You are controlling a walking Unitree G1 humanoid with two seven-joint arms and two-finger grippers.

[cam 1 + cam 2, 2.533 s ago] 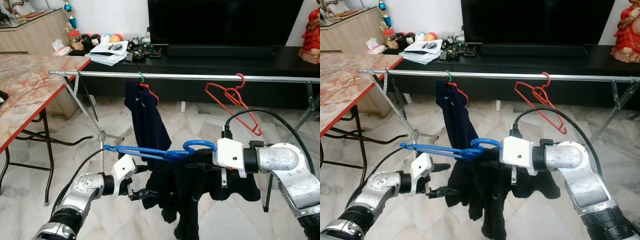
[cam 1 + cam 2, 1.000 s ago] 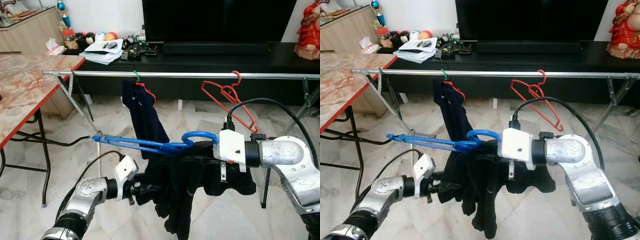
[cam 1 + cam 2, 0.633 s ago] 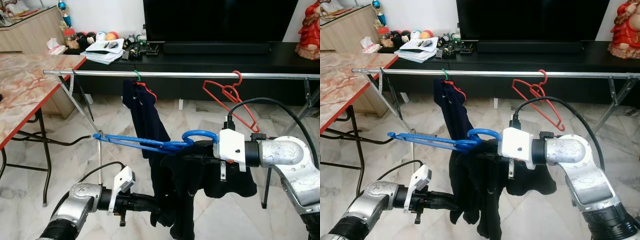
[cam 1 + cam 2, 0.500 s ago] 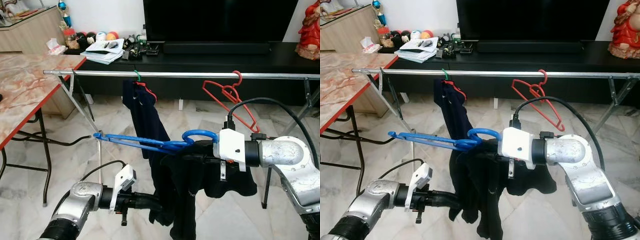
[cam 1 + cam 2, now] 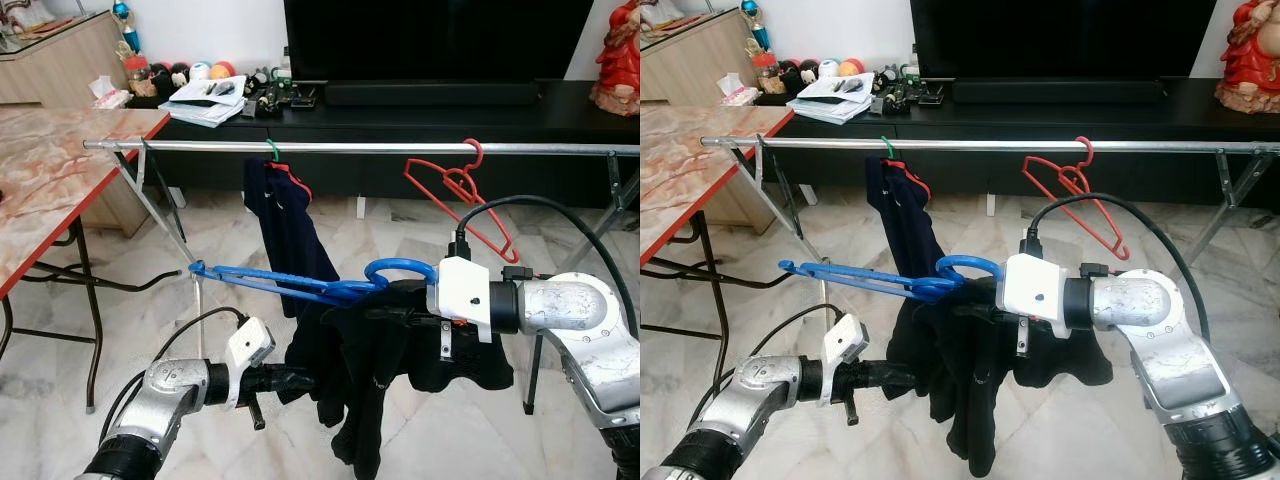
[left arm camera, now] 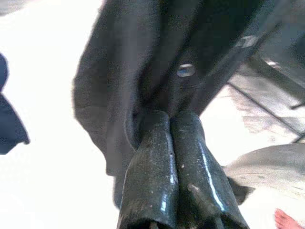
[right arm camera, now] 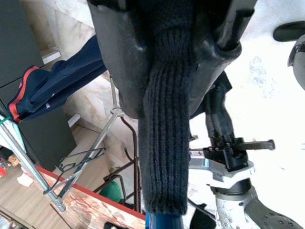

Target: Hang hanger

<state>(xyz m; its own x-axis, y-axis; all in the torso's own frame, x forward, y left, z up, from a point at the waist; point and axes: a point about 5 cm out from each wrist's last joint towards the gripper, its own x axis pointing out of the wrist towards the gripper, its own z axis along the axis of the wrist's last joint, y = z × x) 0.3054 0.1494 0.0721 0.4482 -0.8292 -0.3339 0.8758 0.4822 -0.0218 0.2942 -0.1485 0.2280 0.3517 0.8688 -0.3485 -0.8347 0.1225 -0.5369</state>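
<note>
Blue hanger (image 5: 290, 285) clamped in right hand (image 5: 405, 300) — left hand (image 6: 174, 143) pinched on black garment (image 5: 365, 380) edge, below rail (image 5: 350, 148).

Blue hanger (image 5: 290, 284), lying nearly level below and nearer than the rail (image 5: 360, 149), hook to the right, black garment (image 5: 370, 370) draped beneath.
</note>
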